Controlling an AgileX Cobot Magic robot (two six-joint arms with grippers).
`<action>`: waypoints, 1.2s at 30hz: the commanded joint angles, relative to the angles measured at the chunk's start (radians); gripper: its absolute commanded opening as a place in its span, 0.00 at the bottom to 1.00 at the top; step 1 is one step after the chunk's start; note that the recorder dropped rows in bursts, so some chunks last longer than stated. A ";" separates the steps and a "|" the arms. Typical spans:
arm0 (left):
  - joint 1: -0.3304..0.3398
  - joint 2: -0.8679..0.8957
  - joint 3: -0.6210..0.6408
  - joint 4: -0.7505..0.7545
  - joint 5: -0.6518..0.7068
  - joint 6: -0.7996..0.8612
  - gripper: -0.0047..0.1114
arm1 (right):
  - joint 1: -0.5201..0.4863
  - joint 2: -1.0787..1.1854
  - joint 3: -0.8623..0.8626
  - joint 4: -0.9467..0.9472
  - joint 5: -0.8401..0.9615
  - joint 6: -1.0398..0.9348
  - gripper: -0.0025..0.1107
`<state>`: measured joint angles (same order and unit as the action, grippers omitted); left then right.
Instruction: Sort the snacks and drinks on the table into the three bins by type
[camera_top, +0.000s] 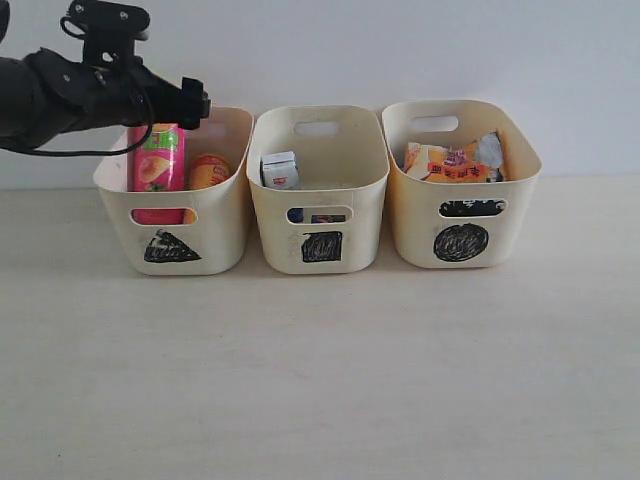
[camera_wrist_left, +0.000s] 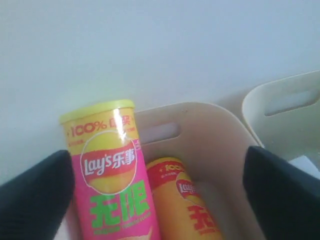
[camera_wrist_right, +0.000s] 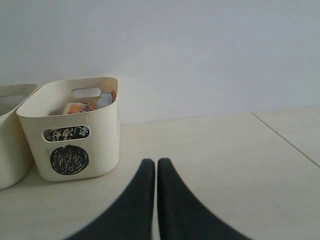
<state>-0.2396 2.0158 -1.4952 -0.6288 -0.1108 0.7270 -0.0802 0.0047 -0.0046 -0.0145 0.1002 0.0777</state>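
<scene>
The pink chip tube (camera_top: 157, 165) and the yellow chip tube (camera_top: 208, 170) stand in the triangle bin (camera_top: 225, 220). My left gripper (camera_top: 195, 100) hovers open above that bin, holding nothing. In the left wrist view its fingers spread wide on either side of the pink tube (camera_wrist_left: 112, 175) and the yellow tube (camera_wrist_left: 187, 205). The blue-white carton (camera_top: 280, 170) sits in the square bin (camera_top: 360, 215). An orange foil bag (camera_top: 455, 165) lies in the circle bin (camera_top: 510, 215), and a black bag (camera_top: 470, 208) shows through its slot. My right gripper (camera_wrist_right: 156, 165) is shut and empty over the table (camera_wrist_right: 225, 165), well away from the circle bin (camera_wrist_right: 102, 145).
The three bins stand in a row along the back wall (camera_top: 400, 50). The pale table (camera_top: 320, 380) stretches in front of them with no loose items on it. A table seam (camera_wrist_right: 285, 137) runs to the right gripper's side.
</scene>
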 joint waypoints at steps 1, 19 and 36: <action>0.004 -0.084 -0.006 0.001 0.116 0.067 0.35 | -0.008 -0.005 0.005 0.002 -0.006 -0.005 0.02; 0.021 -0.381 0.165 0.364 0.506 -0.286 0.08 | -0.008 -0.005 0.005 0.002 -0.006 -0.005 0.02; 0.021 -0.752 0.457 0.513 0.794 -0.472 0.08 | -0.008 -0.005 0.005 0.002 -0.006 -0.005 0.02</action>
<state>-0.2217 1.3167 -1.0940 -0.1022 0.6976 0.2153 -0.0802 0.0047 -0.0046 -0.0145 0.1002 0.0795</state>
